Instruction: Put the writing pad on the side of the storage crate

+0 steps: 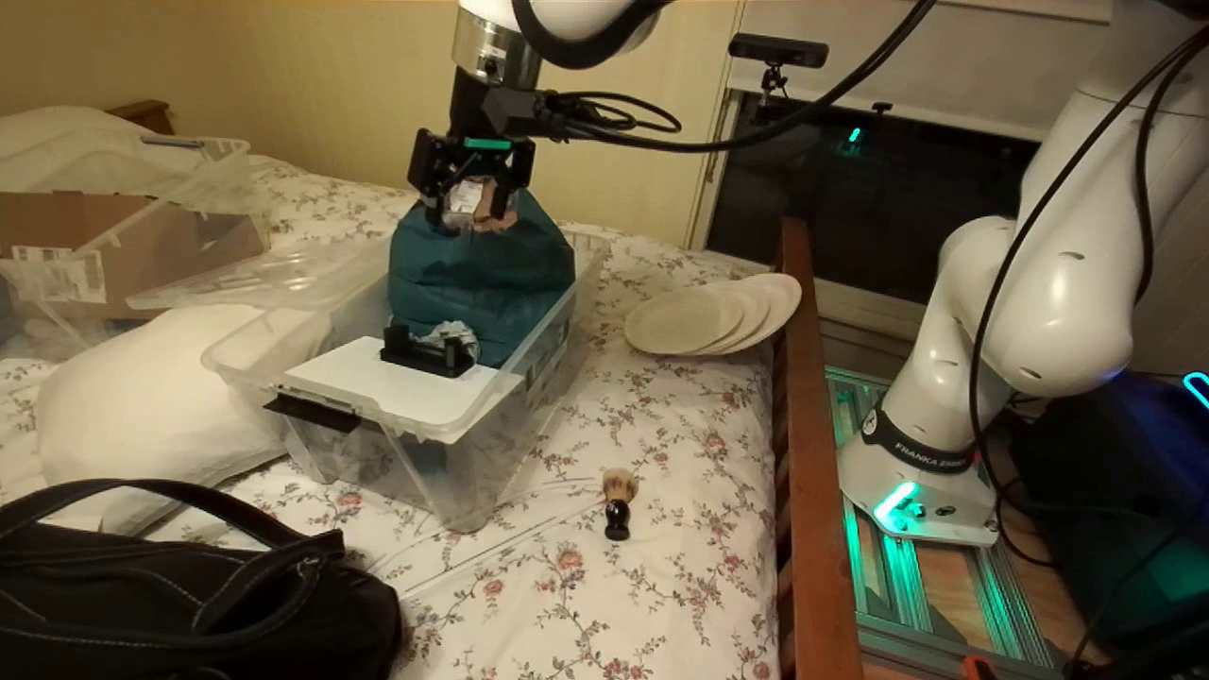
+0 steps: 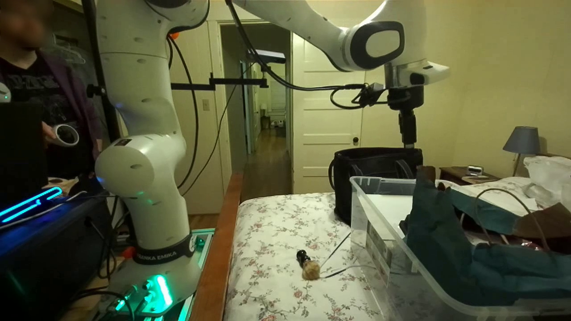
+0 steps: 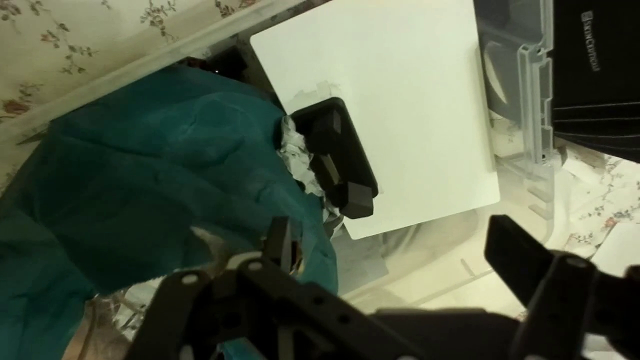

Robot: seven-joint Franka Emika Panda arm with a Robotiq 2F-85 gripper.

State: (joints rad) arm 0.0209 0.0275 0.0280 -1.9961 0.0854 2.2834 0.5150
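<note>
Gripper [image 3: 387, 230] spread wide; writing pad [image 3: 420, 100] lies inside the storage crate [image 1: 463, 472], beside a teal bag [image 1: 477, 279]

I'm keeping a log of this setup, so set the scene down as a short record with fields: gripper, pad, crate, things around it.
gripper: open, raised, not touching the pad
pad: inside the crate, toward the end nearer the black bag
black part: at the pad edge facing the teal bag
crate: on the bed, also holding the teal bag
around crate: black bag, pillow, brush, overlapping pale discs
</note>
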